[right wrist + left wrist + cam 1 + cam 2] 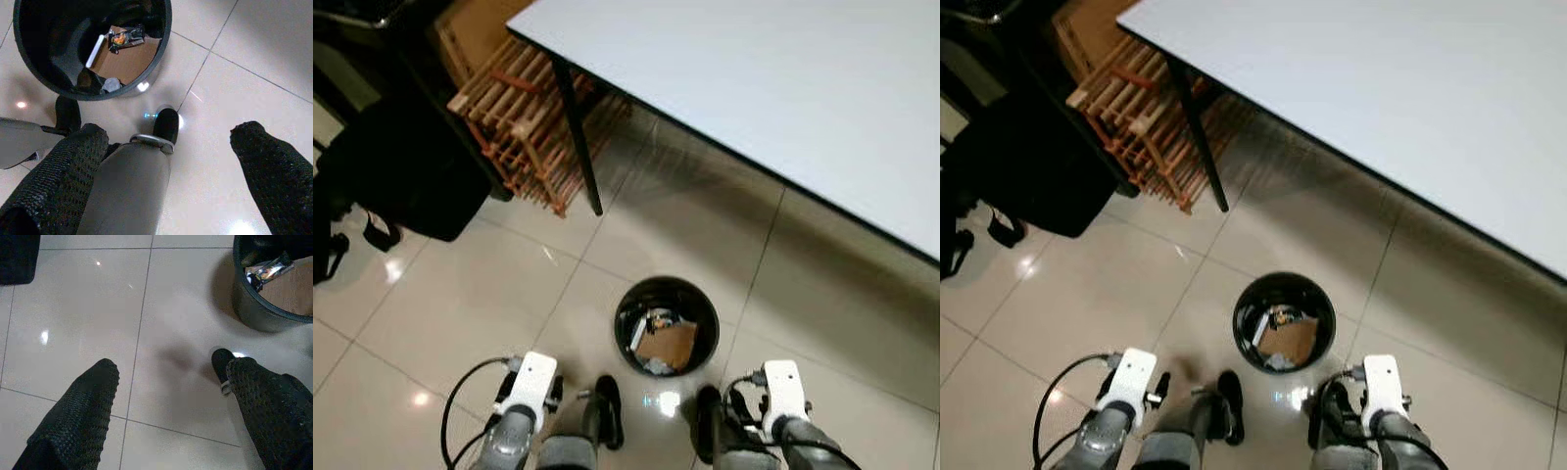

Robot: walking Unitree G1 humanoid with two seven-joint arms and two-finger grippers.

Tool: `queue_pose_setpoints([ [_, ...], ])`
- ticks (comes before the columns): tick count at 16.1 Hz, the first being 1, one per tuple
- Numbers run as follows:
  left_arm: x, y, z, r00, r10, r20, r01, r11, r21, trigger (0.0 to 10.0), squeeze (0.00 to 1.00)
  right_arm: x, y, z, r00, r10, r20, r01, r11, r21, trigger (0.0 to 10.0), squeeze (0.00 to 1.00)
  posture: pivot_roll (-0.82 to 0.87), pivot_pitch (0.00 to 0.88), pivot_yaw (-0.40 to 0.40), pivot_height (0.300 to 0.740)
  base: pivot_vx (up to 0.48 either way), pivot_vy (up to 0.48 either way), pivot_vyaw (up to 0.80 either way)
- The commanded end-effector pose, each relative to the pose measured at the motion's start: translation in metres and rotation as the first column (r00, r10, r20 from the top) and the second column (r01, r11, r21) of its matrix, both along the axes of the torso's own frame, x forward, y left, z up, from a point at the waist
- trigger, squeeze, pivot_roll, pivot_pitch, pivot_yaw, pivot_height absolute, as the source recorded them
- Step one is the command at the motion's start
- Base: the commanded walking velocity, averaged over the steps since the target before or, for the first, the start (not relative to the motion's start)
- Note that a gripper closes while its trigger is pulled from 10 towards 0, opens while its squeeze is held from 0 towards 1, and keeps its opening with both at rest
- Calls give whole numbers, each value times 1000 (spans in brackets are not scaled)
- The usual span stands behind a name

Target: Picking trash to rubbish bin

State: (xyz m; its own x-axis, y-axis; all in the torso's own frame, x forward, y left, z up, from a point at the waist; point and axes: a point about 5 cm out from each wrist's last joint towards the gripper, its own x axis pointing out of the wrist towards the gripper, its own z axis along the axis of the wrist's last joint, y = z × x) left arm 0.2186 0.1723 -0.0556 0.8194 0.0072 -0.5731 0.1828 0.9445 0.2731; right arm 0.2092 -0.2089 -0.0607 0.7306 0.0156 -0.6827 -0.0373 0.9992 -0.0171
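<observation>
Black and round, one bin (667, 326) stands on the tiled floor (460, 304) just ahead of the robot's two feet (609, 411), out from under the table. Inside it lie one brown cardboard piece (128, 58), one shiny wrapper (126, 36), one white strip (95, 51) and a few smaller scraps I cannot tell apart. One white table (783, 88) fills the upper right, with one black leg (578, 137) beside one wooden rack (524, 122). One black bag (406, 171) sits at the left. Both arms hang low: the left gripper (166, 396) is spread wide and empty over bare tile, and the right gripper (168, 161) is likewise wide apart, holding nothing, near the bin.
</observation>
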Motion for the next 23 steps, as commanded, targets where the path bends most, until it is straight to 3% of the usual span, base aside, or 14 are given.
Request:
queue_pose_setpoints([
  [1,-18,6,-11,998,10,-66,-9,1000,14,10000,0,-18,-1,-11,998,-27,-60,28,1000,11,10000,0,43,280,110,740,-247,0,0],
  [23,-15,11,-9,998,31,-58,-29,999,30,10000,0,-17,-2,-10,998,-24,-58,24,1000,9,10000,0,45,302,104,740,-22,0,0],
])
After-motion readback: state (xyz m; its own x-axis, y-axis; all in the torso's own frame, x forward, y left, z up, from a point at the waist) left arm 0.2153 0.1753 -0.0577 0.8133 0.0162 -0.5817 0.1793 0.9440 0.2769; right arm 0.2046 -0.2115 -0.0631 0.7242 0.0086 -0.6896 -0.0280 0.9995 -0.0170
